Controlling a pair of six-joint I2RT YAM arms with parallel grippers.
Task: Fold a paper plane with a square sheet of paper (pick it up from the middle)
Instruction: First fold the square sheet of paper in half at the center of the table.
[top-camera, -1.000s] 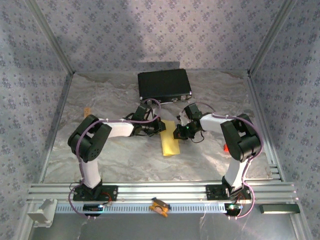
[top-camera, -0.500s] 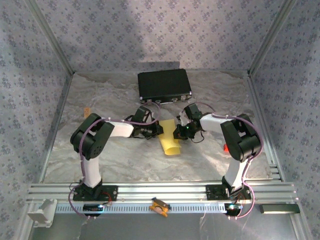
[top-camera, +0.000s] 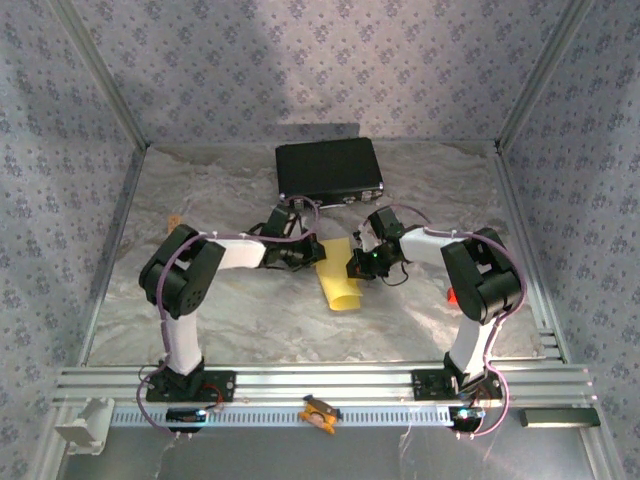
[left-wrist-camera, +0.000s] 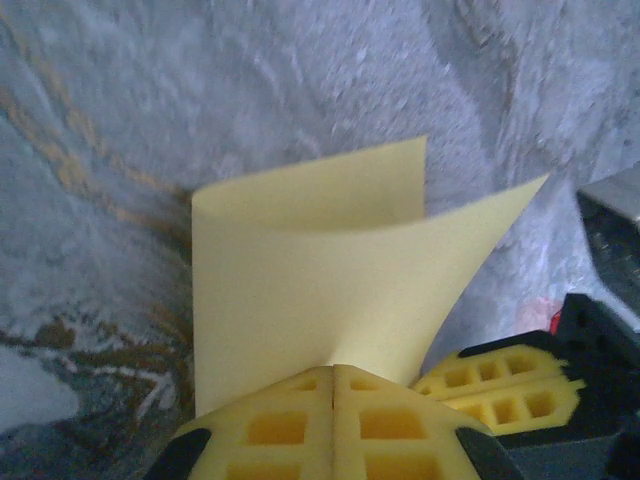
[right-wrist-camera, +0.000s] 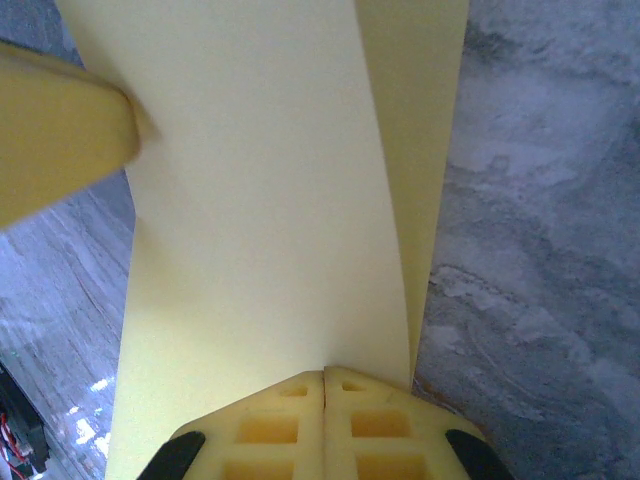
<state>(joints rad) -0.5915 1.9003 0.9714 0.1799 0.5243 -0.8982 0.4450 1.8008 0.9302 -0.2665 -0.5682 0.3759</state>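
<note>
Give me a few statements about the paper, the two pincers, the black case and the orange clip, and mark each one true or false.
1. The left pincer and the right pincer are both shut on the square sheet of paper. True.
2. The sheet lies flat on the table. False: it bends in a curve between the two pincers.
3. The black case sits at the far side, apart from the paper. True.
4. The orange clip rests on the paper. False: it lies on the near rail, well away from the sheet.
</note>
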